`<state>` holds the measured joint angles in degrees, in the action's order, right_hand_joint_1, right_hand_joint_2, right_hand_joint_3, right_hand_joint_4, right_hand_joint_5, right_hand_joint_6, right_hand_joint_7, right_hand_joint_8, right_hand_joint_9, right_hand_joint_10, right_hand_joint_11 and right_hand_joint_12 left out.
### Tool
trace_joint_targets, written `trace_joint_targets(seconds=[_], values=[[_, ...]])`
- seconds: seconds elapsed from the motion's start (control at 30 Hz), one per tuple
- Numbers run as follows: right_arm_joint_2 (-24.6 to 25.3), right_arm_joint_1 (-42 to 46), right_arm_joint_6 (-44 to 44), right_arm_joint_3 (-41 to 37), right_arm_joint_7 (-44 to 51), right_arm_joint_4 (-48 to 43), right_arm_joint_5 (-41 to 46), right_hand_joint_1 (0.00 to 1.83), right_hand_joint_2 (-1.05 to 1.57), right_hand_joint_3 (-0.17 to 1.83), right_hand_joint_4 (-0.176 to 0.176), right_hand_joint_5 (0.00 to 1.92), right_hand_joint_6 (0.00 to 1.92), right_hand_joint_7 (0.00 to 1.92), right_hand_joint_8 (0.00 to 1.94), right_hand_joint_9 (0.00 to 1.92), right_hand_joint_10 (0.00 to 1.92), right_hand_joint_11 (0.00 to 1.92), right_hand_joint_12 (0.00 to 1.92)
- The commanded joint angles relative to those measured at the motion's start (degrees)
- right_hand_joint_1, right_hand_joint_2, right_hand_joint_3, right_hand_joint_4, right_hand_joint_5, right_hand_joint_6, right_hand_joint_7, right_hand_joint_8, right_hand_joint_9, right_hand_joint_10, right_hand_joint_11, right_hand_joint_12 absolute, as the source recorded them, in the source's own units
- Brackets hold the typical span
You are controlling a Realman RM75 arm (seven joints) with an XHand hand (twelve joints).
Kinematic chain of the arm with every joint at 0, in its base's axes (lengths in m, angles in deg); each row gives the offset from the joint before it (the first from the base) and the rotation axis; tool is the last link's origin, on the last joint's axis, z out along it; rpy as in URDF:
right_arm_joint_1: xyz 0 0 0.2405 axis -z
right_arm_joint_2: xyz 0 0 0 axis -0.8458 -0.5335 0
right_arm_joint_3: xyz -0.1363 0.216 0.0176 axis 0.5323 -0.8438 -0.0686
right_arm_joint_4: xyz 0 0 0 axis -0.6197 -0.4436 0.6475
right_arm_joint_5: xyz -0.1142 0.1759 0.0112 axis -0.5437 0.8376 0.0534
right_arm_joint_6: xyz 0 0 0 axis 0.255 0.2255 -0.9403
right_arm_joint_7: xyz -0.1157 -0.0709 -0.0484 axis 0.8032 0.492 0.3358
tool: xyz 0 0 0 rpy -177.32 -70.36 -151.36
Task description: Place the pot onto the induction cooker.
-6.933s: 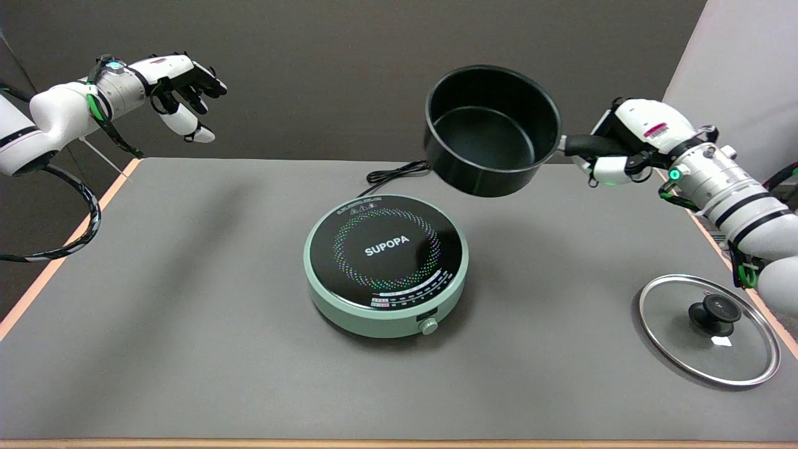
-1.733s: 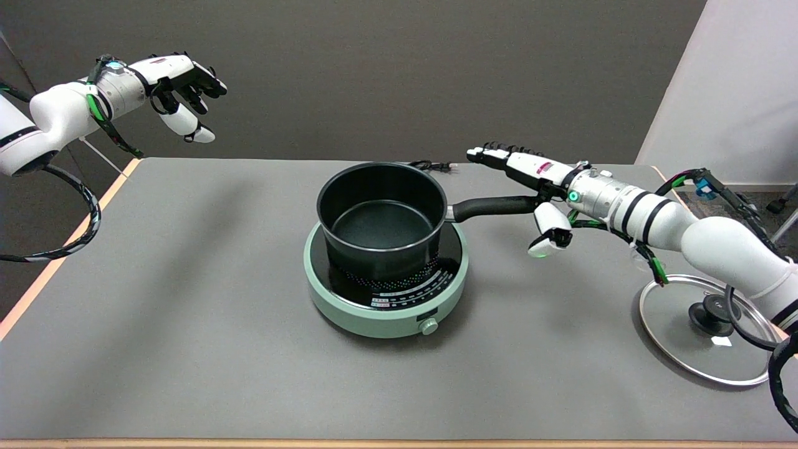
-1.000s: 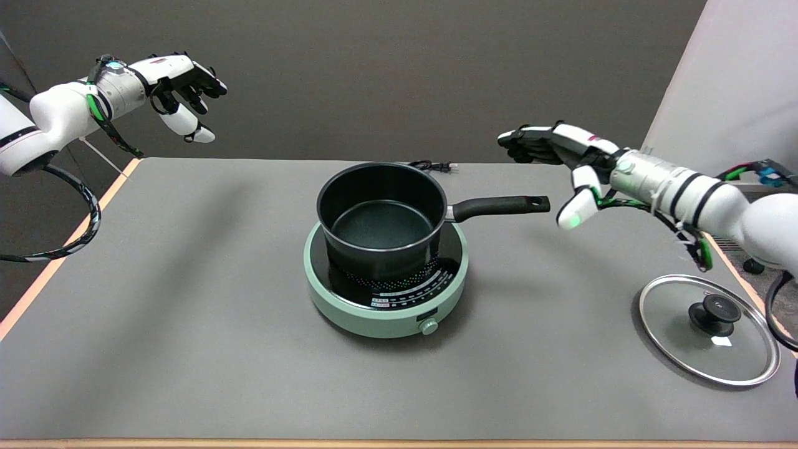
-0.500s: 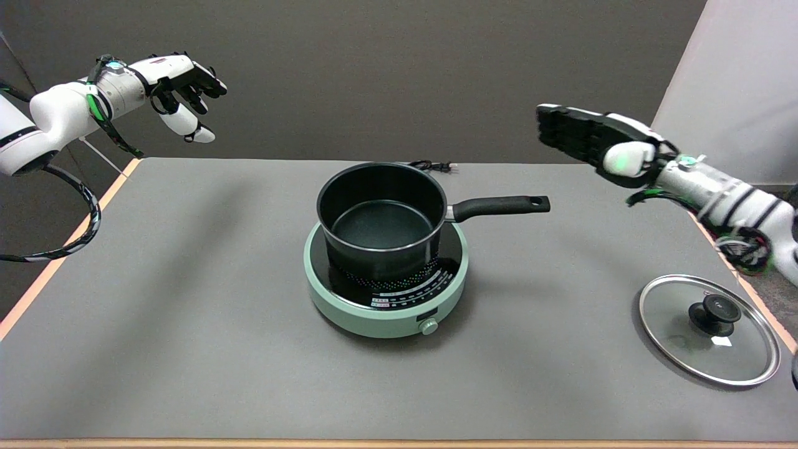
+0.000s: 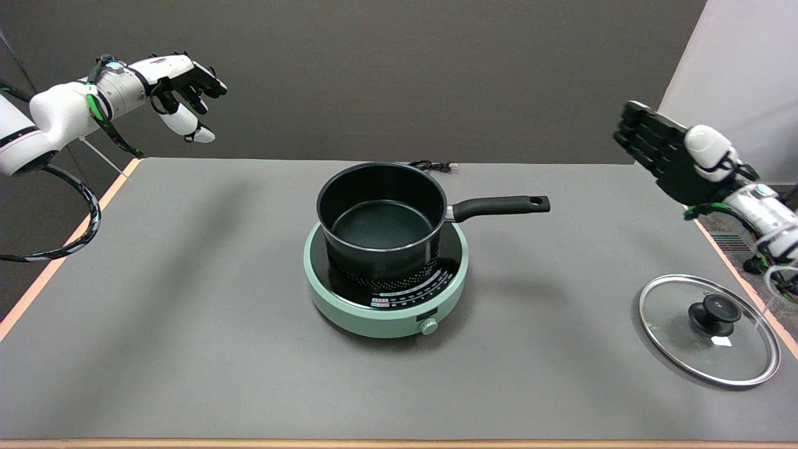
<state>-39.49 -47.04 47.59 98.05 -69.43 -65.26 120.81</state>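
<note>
the near strip of the grey desk (image 5: 187, 374) lies bare up to its pale front edge, and at the near right a glass lid (image 5: 709, 330) with a black knob lies flat just inside the orange right edge. further in, at the middle, the mint-green induction cooker (image 5: 386, 312) sits with its dial facing the near side; the black pot (image 5: 381, 218) stands upright on its glass top, handle pointing right and clear of everything. open desk runs wide on both sides of the cooker. above the far right edge the robot hand (image 5: 670, 153) hangs in the air, fingers stretched out flat and side by side, palm showing, holding nothing and well apart from the pot handle. a black power cord (image 5: 431, 165) lies behind the pot at the far edge.
</note>
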Motion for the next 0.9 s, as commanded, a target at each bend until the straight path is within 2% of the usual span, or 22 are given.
trace_joint_targets(seconds=[0.03, 0.23, 0.43, 0.7, 0.9], values=[[6.04, -0.77, -10.03, -5.71, 4.01, 10.93, 7.12, 0.90, 0.08, 0.44, -0.176, 0.01, 0.01, 0.01, 0.01, 0.01, 0.01, 0.01, 0.01], [6.12, -0.77, -9.53, -4.40, 4.17, 9.55, 7.12, 0.91, 0.19, 0.57, -0.176, 0.05, 0.05, 0.05, 0.05, 0.05, 0.05, 0.05, 0.05], [6.38, -0.85, -8.67, -3.45, 4.17, 6.63, 7.12, 0.91, 0.47, 0.73, -0.176, 0.12, 0.12, 0.12, 0.12, 0.12, 0.12, 0.12, 0.12], [7.58, -0.85, -2.44, -0.30, 4.25, 3.60, 7.12, 0.92, 0.58, 0.83, -0.176, 0.28, 0.28, 0.28, 0.28, 0.28, 0.28, 0.28, 0.28], [7.79, -0.87, -1.32, 1.03, 6.85, 3.07, 7.12, 0.92, 0.62, 0.86, -0.176, 0.37, 0.37, 0.37, 0.37, 0.37, 0.37, 0.37, 0.37]])
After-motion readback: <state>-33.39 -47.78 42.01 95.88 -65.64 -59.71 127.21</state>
